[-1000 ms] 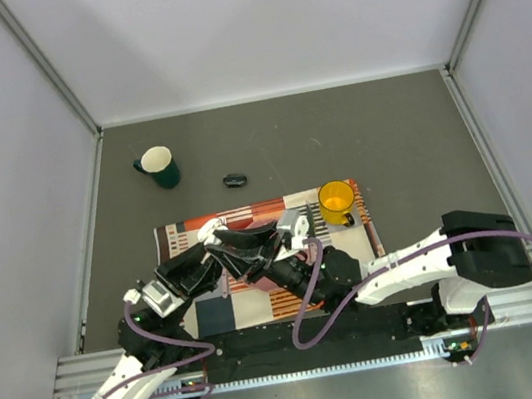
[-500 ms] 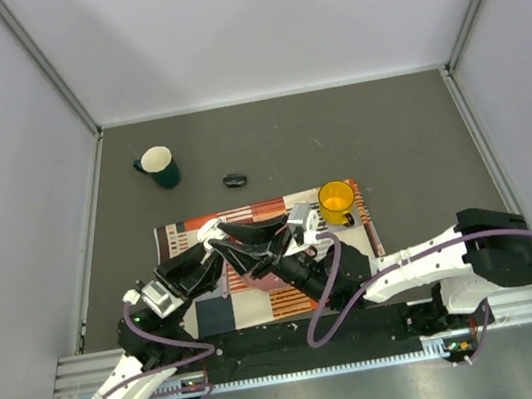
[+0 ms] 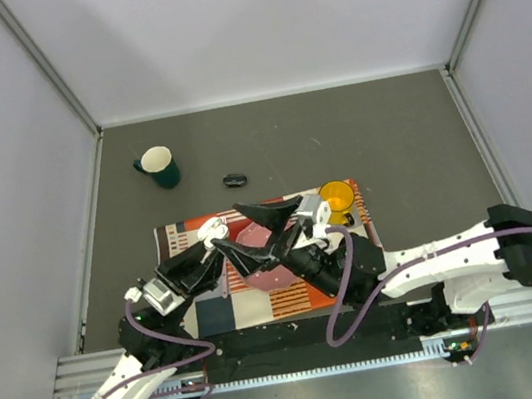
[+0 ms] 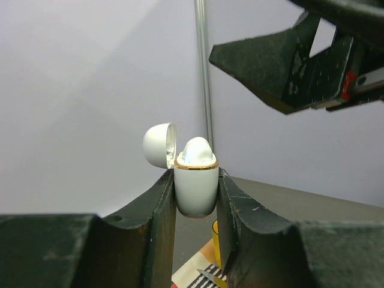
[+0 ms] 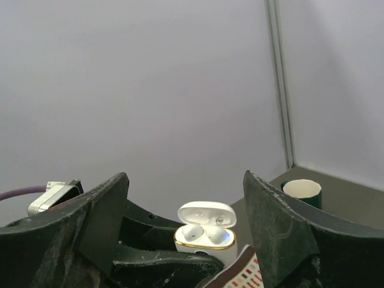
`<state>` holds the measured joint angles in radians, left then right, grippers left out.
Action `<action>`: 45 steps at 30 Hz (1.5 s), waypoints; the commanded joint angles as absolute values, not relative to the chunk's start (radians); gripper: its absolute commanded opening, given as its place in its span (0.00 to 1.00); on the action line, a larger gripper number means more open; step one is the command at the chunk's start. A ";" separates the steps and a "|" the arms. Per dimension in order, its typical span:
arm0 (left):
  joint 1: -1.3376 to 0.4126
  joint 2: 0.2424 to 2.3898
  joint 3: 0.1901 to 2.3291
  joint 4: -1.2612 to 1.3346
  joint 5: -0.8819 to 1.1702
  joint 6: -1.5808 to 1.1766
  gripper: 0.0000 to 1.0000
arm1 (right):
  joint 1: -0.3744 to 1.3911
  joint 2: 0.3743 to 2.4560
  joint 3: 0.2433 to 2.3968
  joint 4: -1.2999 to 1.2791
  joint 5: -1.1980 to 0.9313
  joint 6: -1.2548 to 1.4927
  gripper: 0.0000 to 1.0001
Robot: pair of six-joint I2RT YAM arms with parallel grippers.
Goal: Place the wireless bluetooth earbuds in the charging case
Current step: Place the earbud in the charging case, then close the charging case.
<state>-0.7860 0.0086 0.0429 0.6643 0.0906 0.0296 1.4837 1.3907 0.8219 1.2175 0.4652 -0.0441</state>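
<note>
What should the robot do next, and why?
Probably tip the lid shut with the right jaws. Both earbuds look seated in the case, which the left jaws clamp upright. The lid stands open, and the right jaws are wide open and empty close by, so closing seems to be the step left.
</note>
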 commanded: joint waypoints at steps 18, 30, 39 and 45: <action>-0.785 -0.147 0.152 0.443 0.208 0.066 0.00 | 1.223 1.172 1.382 -0.301 0.152 0.334 0.99; -0.785 -0.034 0.186 0.492 0.457 0.055 0.00 | 1.221 1.241 1.342 -0.299 0.219 0.394 0.99; -0.785 0.000 0.186 0.541 0.502 0.038 0.00 | 1.223 1.307 1.359 -0.302 0.236 0.428 0.99; -0.785 0.000 0.184 0.535 0.483 0.046 0.00 | 1.220 1.328 1.362 -0.299 0.201 0.433 0.99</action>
